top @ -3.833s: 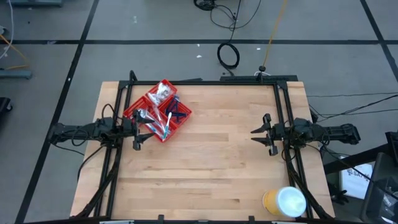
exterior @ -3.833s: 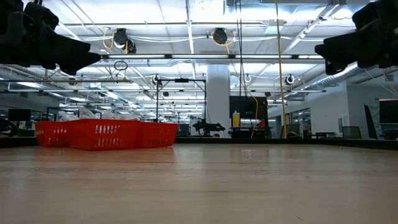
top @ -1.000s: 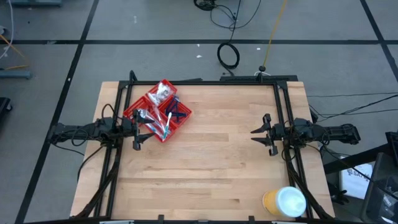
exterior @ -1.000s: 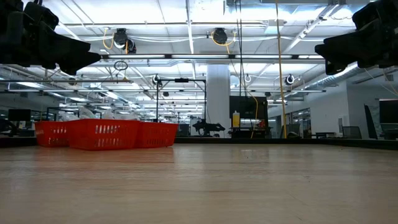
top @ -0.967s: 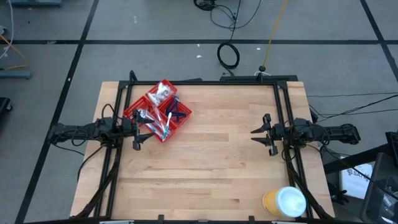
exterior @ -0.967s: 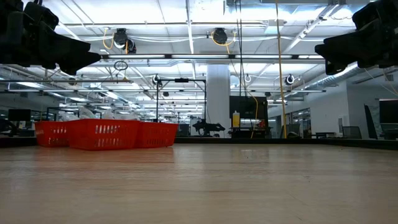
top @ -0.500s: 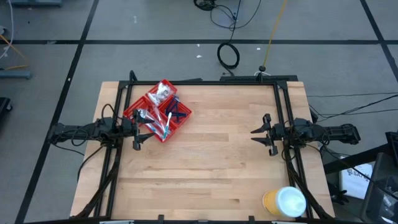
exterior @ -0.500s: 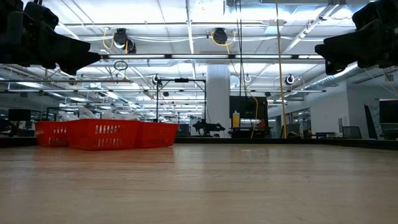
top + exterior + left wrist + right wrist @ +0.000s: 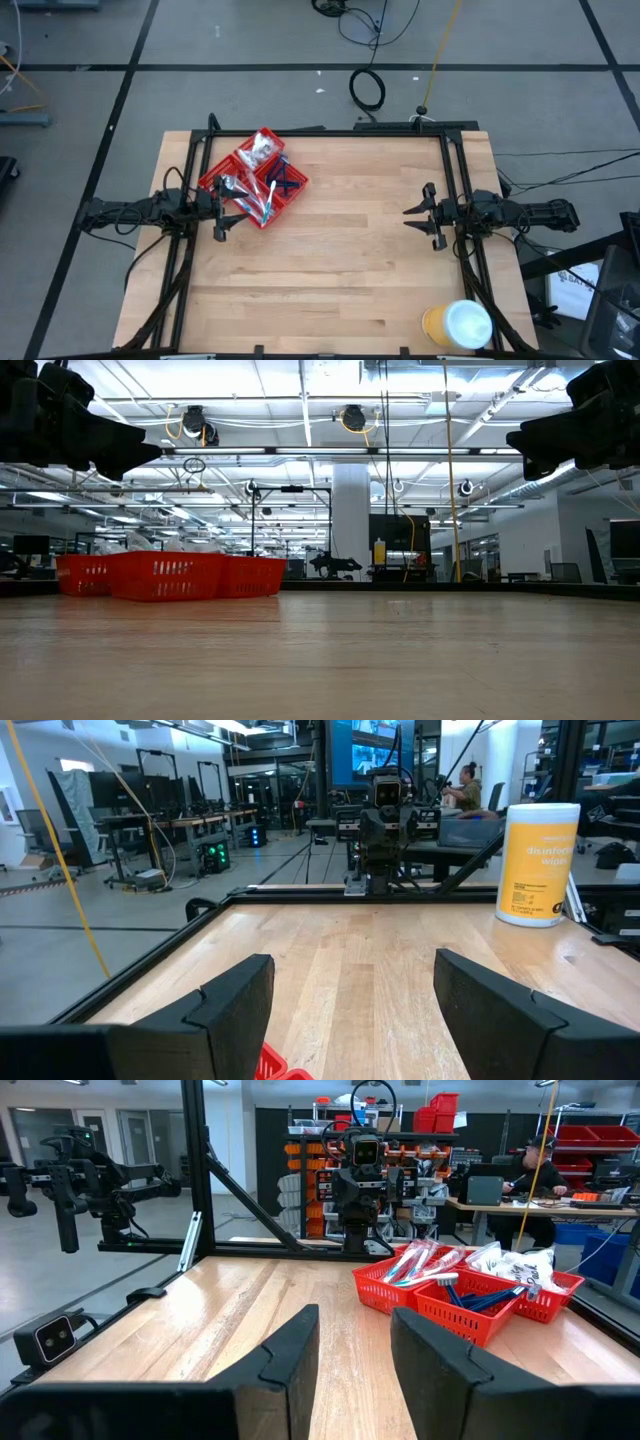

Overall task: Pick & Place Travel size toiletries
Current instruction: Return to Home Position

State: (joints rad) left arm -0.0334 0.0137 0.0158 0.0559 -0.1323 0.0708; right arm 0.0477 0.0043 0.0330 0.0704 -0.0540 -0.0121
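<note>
The travel size toiletries lie in a red compartmented tray [image 9: 253, 187] at the table's far left. White crinkly packets [image 9: 261, 149] fill its far compartment, dark blue sticks [image 9: 286, 180] its right one, blue-and-white toothbrushes [image 9: 262, 201] its near one and silvery clippers [image 9: 229, 185] its left one. My left gripper [image 9: 221, 212] is open and hovers above the tray's left side, touching nothing. My right gripper [image 9: 431, 215] is open at the table's right side, raised above bare wood. The right wrist view shows the tray [image 9: 466, 1294] ahead to the right.
A large yellow roll with a white top [image 9: 457, 325] stands at the table's near right corner, also in the left wrist view as a labelled canister [image 9: 540, 865]. Black rails [image 9: 330, 131] frame the table. Bare wood [image 9: 330, 260] stretches between the arms. A person [image 9: 520, 1165] sits beyond the table.
</note>
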